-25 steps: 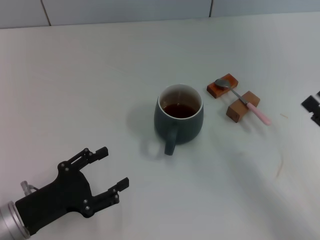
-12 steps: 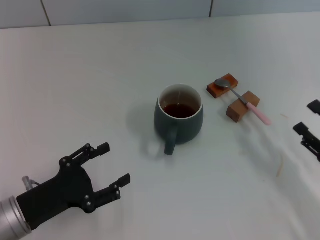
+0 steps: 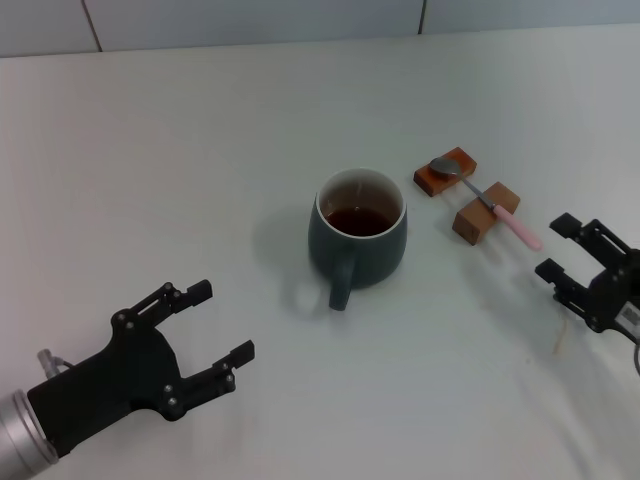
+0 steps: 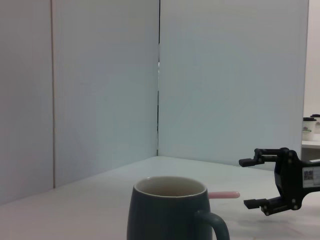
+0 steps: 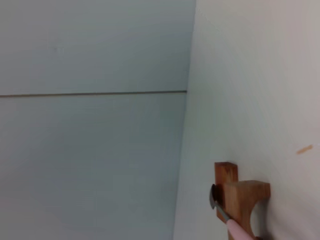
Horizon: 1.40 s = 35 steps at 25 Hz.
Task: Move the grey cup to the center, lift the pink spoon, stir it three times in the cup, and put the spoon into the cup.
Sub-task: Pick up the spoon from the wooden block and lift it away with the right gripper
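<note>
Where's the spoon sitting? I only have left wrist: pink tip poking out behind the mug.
Observer: The pink spoon lies across two brown wooden blocks, off the table, on the robot's right of the grey cup.
Operator: Anything in the mug? I can't see inside.
Observer: Yes, dark reddish-brown liquid.
Operator: My own left gripper?
Observer: The left gripper is open, low near the table, on the robot's left of the cup and nearer the robot.
Operator: Right one on the spoon?
Observer: No. The right gripper is open, just short of the handle end.
</note>
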Tool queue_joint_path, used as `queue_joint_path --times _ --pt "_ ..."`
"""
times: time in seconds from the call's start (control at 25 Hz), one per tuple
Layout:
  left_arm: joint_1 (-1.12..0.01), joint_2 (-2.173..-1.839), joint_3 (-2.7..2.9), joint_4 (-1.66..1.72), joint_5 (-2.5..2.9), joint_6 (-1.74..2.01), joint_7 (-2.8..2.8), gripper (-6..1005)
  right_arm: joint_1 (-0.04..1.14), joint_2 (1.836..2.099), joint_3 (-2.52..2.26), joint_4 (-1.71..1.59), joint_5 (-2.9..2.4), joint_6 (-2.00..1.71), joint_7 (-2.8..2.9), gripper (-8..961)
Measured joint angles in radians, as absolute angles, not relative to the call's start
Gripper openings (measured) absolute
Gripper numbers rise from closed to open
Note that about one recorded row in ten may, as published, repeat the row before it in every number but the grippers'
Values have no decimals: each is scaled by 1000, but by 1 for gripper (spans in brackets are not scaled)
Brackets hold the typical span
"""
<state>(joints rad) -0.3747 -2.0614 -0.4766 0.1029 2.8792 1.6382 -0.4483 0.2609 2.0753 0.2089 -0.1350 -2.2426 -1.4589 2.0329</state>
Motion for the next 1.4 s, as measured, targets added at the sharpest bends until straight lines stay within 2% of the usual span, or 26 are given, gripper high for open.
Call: queue_joint_path --times 0.48,1.4 --pt "-368 -2062 -485 103 2879 1641 -448 815 323 2075 188 -125 -2247 -1369 2031 707" --pt "-363 -2063 -499 103 2879 1644 -453 815 364 2075 187 -115 -2247 -1335 2019 666"
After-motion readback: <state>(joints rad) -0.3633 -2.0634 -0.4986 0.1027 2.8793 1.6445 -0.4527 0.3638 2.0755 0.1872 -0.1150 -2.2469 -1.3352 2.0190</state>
